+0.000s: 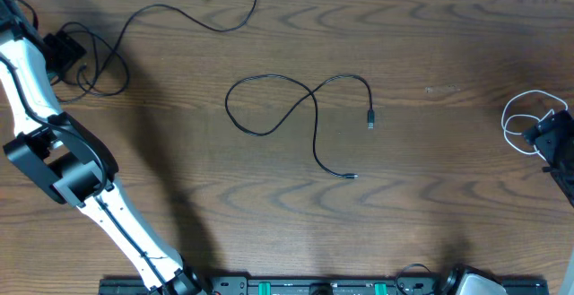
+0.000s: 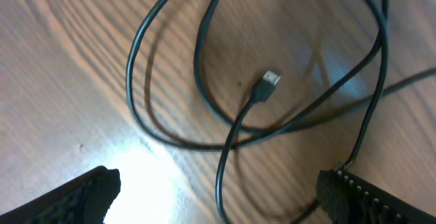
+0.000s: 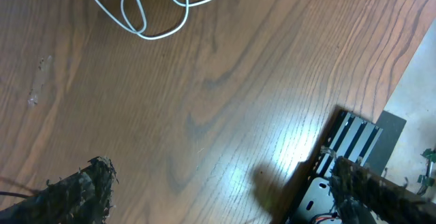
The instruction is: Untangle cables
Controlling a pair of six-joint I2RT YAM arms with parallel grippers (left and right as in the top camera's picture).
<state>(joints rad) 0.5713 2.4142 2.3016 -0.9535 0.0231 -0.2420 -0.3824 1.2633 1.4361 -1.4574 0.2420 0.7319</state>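
A long black cable (image 1: 170, 10) runs from the back middle to a loose coil at the far left. My left gripper (image 1: 79, 66) hovers over that coil. In the left wrist view the gripper (image 2: 218, 200) is open, and one strand of the coil (image 2: 221, 173) passes untouched between its fingers. The cable's plug (image 2: 269, 82) lies inside the loops. A second black cable (image 1: 309, 107) lies looped over itself at the table's centre. A white cable (image 1: 520, 120) (image 3: 153, 9) is bunched at the right. My right gripper (image 1: 545, 138) (image 3: 225, 197) stands open beside it with nothing between its fingers.
The left arm (image 1: 81, 187) stretches from the front edge toward the far left corner. A black rail with green fittings (image 1: 314, 286) runs along the front edge. The table's edge and a metal bracket (image 3: 347, 149) show under the right gripper.
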